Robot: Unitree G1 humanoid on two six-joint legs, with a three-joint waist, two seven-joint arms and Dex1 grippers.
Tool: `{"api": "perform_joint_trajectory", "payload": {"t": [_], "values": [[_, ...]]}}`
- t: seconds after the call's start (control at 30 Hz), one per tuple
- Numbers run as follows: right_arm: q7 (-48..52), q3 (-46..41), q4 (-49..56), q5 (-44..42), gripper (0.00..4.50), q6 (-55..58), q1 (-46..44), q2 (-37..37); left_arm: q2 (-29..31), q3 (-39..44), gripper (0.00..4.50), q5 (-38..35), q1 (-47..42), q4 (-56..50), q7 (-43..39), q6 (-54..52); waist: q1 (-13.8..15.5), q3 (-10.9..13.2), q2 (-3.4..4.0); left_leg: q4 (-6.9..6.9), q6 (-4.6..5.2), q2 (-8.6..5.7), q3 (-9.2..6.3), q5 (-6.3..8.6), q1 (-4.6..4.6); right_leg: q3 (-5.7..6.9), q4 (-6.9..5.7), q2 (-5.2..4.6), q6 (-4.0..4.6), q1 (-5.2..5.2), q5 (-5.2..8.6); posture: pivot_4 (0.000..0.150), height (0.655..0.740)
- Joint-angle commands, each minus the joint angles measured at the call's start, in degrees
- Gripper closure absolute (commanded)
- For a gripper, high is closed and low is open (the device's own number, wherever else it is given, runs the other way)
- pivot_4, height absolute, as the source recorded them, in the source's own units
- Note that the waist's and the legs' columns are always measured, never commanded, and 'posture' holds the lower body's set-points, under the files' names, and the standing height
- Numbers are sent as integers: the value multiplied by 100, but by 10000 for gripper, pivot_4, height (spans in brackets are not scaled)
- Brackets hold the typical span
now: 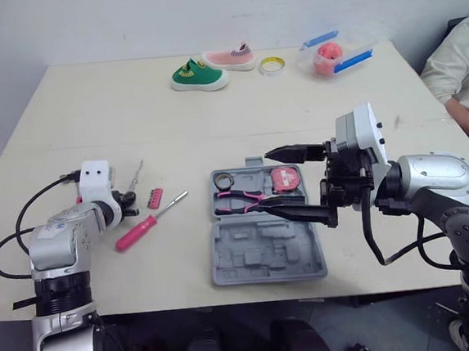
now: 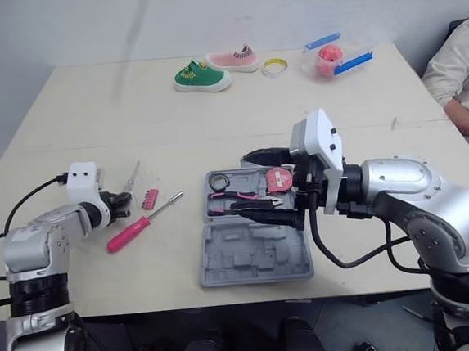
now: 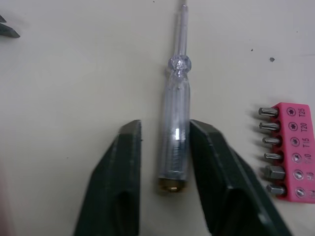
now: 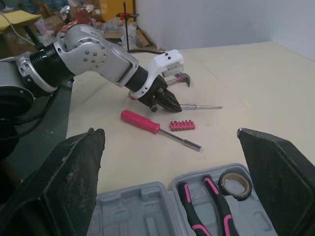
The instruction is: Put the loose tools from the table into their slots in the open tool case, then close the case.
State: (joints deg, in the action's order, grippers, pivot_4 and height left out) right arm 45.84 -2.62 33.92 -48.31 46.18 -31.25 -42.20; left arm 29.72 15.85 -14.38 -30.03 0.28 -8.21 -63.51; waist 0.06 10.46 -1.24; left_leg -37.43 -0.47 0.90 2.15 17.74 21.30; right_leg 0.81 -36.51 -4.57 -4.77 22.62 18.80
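The grey tool case (image 1: 266,251) lies open near the table's front edge. It holds pink-handled pliers (image 1: 241,199), a tape roll (image 1: 223,180) and a pink tape measure (image 1: 284,178). My right gripper (image 1: 291,181) hovers over the case's right side, open wide and holding nothing. To the left lie a pink screwdriver (image 1: 141,229), a pink bit holder (image 1: 155,198) and a clear-handled tester screwdriver (image 3: 176,132). My left gripper (image 3: 165,129) is nearly shut, closing, and low over the table. Its fingers (image 3: 125,177) straddle the tester's handle with a gap on the left side only.
At the far edge lie a green shoe (image 1: 199,75), a pink shoe (image 1: 230,58), a yellow tape ring (image 1: 272,65) and a pink ball with blue clips (image 1: 328,56). A person's sleeve (image 1: 463,65) shows at the table's right side.
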Motion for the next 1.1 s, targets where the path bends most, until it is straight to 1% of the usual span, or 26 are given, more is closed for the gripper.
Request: {"api": "perform_joint_trajectory", "payload": {"t": [0.03,0.1,0.17,0.23,0.27,0.33,0.37,0.43,0.47,0.53,0.6,0.67,0.73,0.8,0.87,0.97,1.1], "values": [[114,-186,77,-63,0,-86,-108,-167,404,173,44620,33,15,94,-218,80,-13,0,0,1,0,0,0,0,-1,0,0,1,0,1,0,1500,7400],[200,-242,56,-100,0,-60,-105,-273,765,108,44620,-66,29,-39,-655,287,-68,7,-11,3,-2,4,1,-1,0,-1,-1,4,0,5,0,1500,7400],[290,-305,37,-149,0,-33,-46,-410,1240,-342,44620,-445,145,-767,-1759,639,-95,10,-17,12,-6,7,1,-4,3,-2,-3,6,1,12,0,1500,7400],[360,-377,26,-209,0,0,22,-523,1551,-700,44620,-779,209,-1397,-2585,848,-78,10,-17,18,-9,7,-1,-5,7,0,1,3,3,13,1,1500,7400],[423,-418,48,-252,0,59,106,-627,1741,-924,44620,-1081,239,-1752,-3114,773,-49,10,-17,17,-8,5,-1,-4,8,-1,5,-1,3,10,1,1500,7400],[520,-468,103,-339,0,173,235,-799,1987,-1166,44620,-1548,295,-2222,-3854,682,-17,10,-16,14,-4,4,-3,-2,14,1,18,-6,3,8,2,1500,7400],[607,-503,174,-416,0,250,354,-940,2103,-1304,44620,-1754,308,-2461,-4232,738,-21,10,-15,15,1,1,-4,1,13,0,50,-12,3,3,2,1500,7400],[785,-613,360,-577,0,376,682,-1236,2297,-1700,44620,-1946,219,-2793,-4807,852,-25,10,-15,19,5,1,-4,3,16,0,60,-13,4,2,2,1500,7400],[852,-701,460,-601,0,406,930,-1388,2379,-2040,44620,-1851,97,-2829,-5052,974,-24,11,-14,23,5,2,-3,3,16,-1,62,-12,4,2,2,1500,7400],[888,-794,603,-573,0,398,1263,-1564,2470,-2455,44620,-1670,-68,-2758,-5310,1150,-20,12,-12,23,5,4,-4,3,17,1,62,-7,5,3,3,1500,7400],[902,-908,731,-442,0,362,1697,-1744,2428,-2917,44620,-1399,-320,-2475,-5512,1358,-19,13,-11,21,9,4,-2,2,16,0,58,1,5,1,3,1500,7400],[805,-1059,854,-421,0,361,2057,-1805,2261,-3458,44620,-993,-705,-2107,-5582,1514,-15,13,-12,18,36,3,0,8,11,-2,53,3,3,-4,2,1500,7400],[676,-1156,955,-456,0,337,2253,-1788,2031,-3797,44620,-651,-1054,-1717,-5504,1572,-16,13,-12,15,47,0,0,5,7,-4,49,6,-2,-7,-1,1500,7400],[561,-1228,1051,-454,0,305,2406,-1759,1768,-4026,44620,-440,-1399,-1349,-5407,1419,-12,13,-12,10,49,-2,0,4,7,-6,47,9,-5,-9,-3,1500,7400],[463,-1313,1076,-370,0,250,2582,-1732,1625,-4201,44620,-401,-1653,-1207,-5594,1316,-8,14,-13,4,49,0,-2,4,16,-6,46,13,-7,-4,-4,1500,7400],[353,-1363,1074,-321,0,203,2719,-1708,1575,-4326,44620,-293,-1774,-1109,-5767,1408,-21,14,-13,3,42,0,0,0,23,-7,44,14,-8,-1,-4,1500,7400],[272,-1361,1084,-246,0,84,2902,-1661,1532,-4509,44620,43,-1841,-927,-5916,1800,0,14,-13,-4,36,-1,1,-4,23,-8,48,12,-10,-1,-5,1500,7400]]}}
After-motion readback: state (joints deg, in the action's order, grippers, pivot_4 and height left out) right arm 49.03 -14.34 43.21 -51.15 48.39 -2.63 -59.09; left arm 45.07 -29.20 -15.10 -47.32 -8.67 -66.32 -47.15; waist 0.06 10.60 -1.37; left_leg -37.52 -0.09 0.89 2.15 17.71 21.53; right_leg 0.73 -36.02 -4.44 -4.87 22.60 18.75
